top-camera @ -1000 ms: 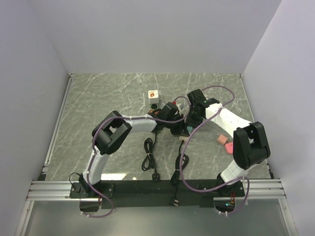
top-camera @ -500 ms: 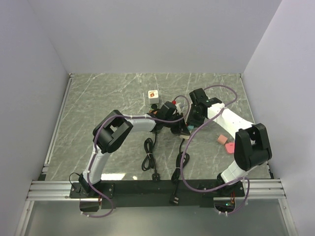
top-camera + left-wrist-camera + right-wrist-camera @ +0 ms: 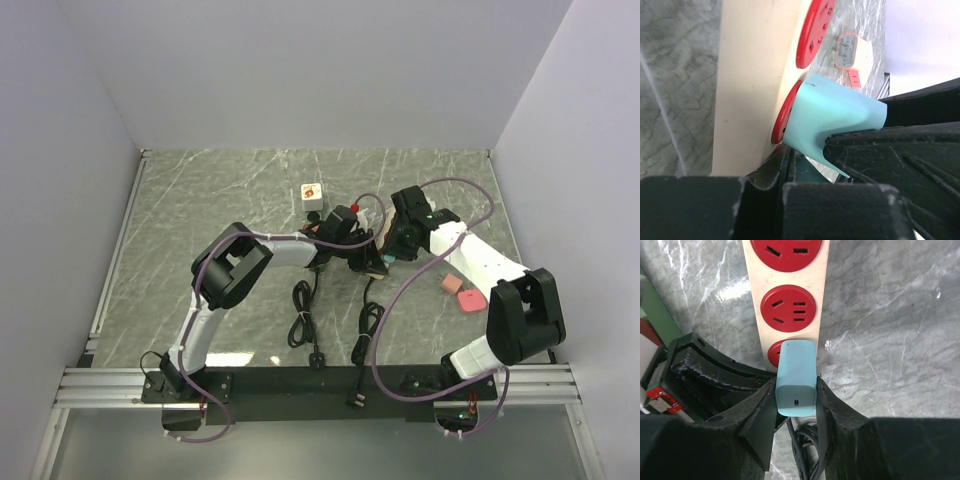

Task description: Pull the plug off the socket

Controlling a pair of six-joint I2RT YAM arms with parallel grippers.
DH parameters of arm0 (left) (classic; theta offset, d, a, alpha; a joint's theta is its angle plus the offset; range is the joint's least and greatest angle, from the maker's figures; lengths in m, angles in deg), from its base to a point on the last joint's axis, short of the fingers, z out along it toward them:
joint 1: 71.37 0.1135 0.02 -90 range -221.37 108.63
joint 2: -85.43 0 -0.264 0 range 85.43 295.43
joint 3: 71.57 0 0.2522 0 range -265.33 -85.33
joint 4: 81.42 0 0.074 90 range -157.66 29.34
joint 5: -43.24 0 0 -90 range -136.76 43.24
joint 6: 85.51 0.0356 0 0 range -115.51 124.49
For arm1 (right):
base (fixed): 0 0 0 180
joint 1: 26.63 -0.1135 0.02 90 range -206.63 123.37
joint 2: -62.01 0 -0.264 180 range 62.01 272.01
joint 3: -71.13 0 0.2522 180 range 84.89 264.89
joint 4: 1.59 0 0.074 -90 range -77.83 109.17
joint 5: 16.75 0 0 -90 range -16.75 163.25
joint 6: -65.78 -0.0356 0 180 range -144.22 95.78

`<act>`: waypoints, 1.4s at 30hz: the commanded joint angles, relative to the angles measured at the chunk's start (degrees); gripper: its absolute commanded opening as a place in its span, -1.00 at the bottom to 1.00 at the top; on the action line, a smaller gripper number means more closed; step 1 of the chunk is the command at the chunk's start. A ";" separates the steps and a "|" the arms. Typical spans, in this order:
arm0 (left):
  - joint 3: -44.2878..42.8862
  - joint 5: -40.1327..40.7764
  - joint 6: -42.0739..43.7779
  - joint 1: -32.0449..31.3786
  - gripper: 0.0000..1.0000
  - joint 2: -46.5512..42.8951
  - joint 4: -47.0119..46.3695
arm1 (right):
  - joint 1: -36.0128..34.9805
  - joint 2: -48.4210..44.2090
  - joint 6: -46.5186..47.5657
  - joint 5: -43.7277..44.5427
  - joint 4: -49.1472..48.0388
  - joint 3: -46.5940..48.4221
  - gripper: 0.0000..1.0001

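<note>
A cream power strip (image 3: 790,295) with red sockets lies on the marble table. A teal plug (image 3: 796,377) sits at its lowest visible socket, base against the red face. My right gripper (image 3: 796,395) is shut on the plug's two sides; in the top view it (image 3: 390,250) is at the table's centre. My left gripper (image 3: 360,262) is shut next to the strip's end beside the plug. In the left wrist view the plug (image 3: 835,117) juts from the strip (image 3: 755,75), with the right gripper's black fingers (image 3: 900,145) around it.
A white cube adapter with a red face (image 3: 312,193) stands behind the grippers. Two pink pieces (image 3: 462,292) lie to the right. Black cables with plugs (image 3: 302,318) (image 3: 365,335) trail toward the near edge. Walls enclose three sides.
My right arm has swung out to the right, its gripper still on the plug. The black cable under it has shifted a little. The left arm has barely moved.
</note>
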 commanded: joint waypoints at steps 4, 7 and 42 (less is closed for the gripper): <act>1.88 11.23 3.98 2.51 -0.99 6.46 11.73 | -0.52 -3.66 1.10 -1.44 -2.90 2.56 -1.00; 1.88 11.41 3.89 2.51 -0.99 4.88 11.64 | -0.43 -1.20 2.24 -1.96 -3.16 4.06 -1.00; -6.65 9.99 6.79 6.73 -0.99 -1.81 13.30 | -0.08 20.61 15.69 -13.65 6.16 22.08 -1.00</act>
